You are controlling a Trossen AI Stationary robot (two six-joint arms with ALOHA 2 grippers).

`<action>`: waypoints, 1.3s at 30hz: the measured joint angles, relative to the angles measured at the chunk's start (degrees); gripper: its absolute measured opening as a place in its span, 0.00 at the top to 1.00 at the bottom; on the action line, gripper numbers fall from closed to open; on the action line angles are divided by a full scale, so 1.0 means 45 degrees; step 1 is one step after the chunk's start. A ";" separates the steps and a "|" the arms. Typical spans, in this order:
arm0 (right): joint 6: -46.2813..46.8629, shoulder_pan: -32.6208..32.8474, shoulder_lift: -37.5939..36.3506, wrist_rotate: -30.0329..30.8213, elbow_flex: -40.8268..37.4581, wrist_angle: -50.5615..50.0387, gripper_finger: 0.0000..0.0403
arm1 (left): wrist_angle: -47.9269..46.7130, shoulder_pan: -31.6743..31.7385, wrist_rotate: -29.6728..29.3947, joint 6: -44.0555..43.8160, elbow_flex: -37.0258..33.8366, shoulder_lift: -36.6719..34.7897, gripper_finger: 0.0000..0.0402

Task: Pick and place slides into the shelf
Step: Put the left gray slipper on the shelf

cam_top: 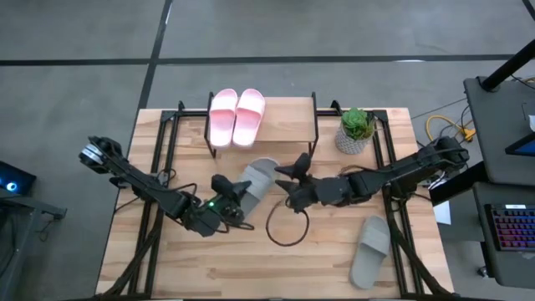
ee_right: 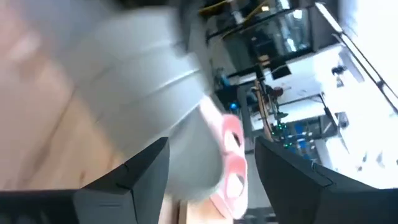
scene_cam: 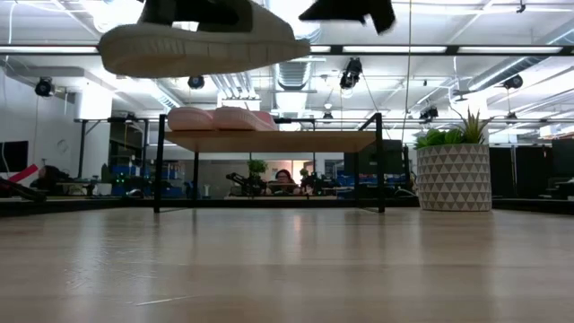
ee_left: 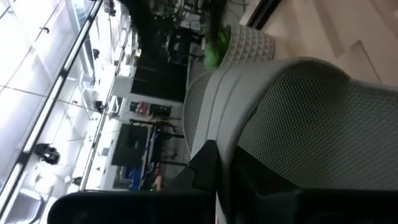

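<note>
**Grey slide lifted by L arm, pink pair on shelf**

Wooden tabletop (cam_top: 251, 259) fills the high view, w/ grey floor around it. From above you see the shelf (cam_top: 288, 125) at the far edge, and the pink pair (cam_top: 236, 117) lying side by side on its left part. Second grey slide (cam_top: 370, 251) lies alone on the table near the right front corner, well apart from the shelf. Potted plant (cam_top: 355, 130) stands just beside the shelf's right end, and a dark cable loop (cam_top: 288, 227) hangs above the wood betw. the arms.

Left gripper (cam_top: 230, 191) is pressed shut on the first grey slide (cam_top: 257, 180), holding it by its side. Right gripper (cam_top: 292, 171) is near the other side of this slide w/ fingers part open; it holds nothing.

Low view gives you what the top cam cannot: the held slide (scene_cam: 202, 45) is clearly above the table, higher than the shelf plank (scene_cam: 269, 141), sole facing down. Pink pair (scene_cam: 220, 118) sits on that plank.

Left wrist view shows the textured footbed (ee_left: 323, 137) very close. In the right wrist view you see both fingers (ee_right: 130, 180) apart, w/ grey slide (ee_right: 143, 93) and pink ones (ee_right: 231, 162) beyond.
</note>
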 joint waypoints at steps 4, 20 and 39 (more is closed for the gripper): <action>-0.0883 0.0247 0.0000 0.0020 0.0000 -0.1356 0.44 | -0.0019 0.0019 0.0051 -0.0008 -0.0113 -0.0514 1.00; -0.1390 0.0438 -0.0034 -0.0144 0.0001 -0.0867 0.44 | 0.0373 0.0106 0.3909 -0.0627 -0.0185 -0.1764 1.00; -0.0633 0.0419 -0.0095 -0.1640 -0.0019 -0.0824 0.92 | 0.0322 0.0159 0.4124 -0.1018 -0.0160 -0.1877 0.98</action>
